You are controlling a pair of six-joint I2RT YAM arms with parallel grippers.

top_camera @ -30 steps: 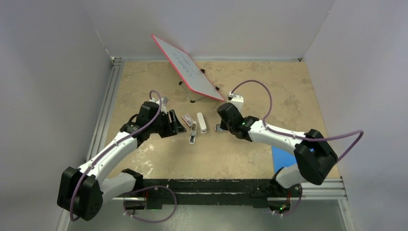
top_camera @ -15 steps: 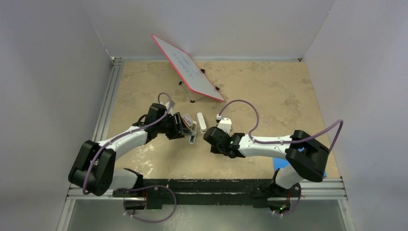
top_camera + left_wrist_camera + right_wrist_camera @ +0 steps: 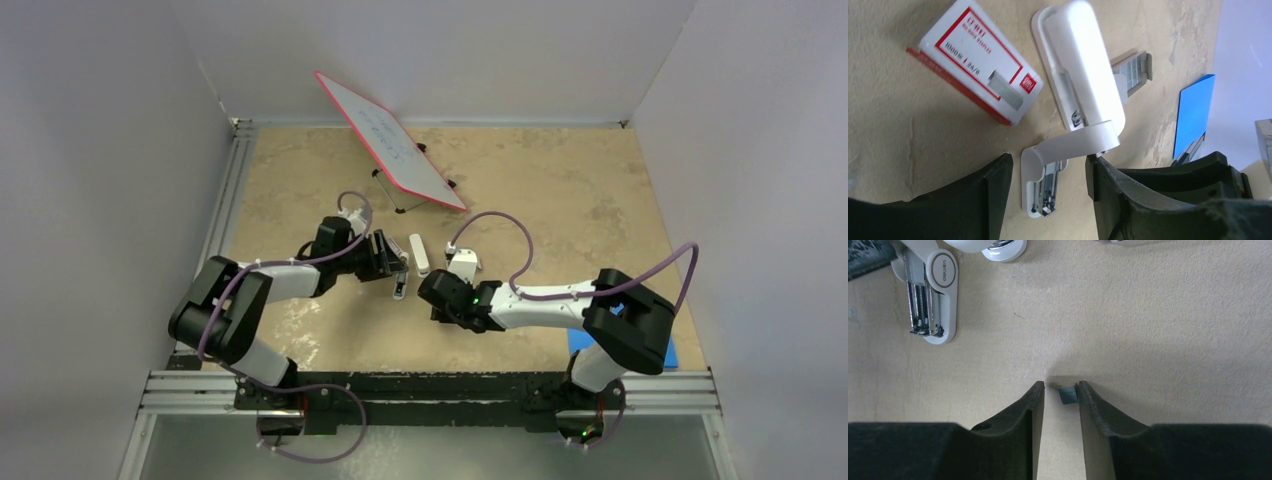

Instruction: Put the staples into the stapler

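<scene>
The opened stapler [image 3: 1083,65], beside the staples [image 3: 973,60] on the desk [image 3: 923,150], is straddled by the parted left gripper [image 3: 1048,162]; the small grey strip [image 3: 1067,394] within the slightly parted right gripper [image 3: 1060,387] is judged to need regripping before insertion.

The stapler [image 3: 1083,75] is white plastic, smooth and a little glossy; its inner channel [image 3: 923,305] is bright shiny metal. The staples box [image 3: 973,60] looks like thin printed cardboard with a soft sheen. The table [image 3: 898,130] is matt, beige and finely grainy. The fingers [image 3: 978,200] of my left gripper [image 3: 1048,162] are black matt plastic with slightly rough edges
</scene>
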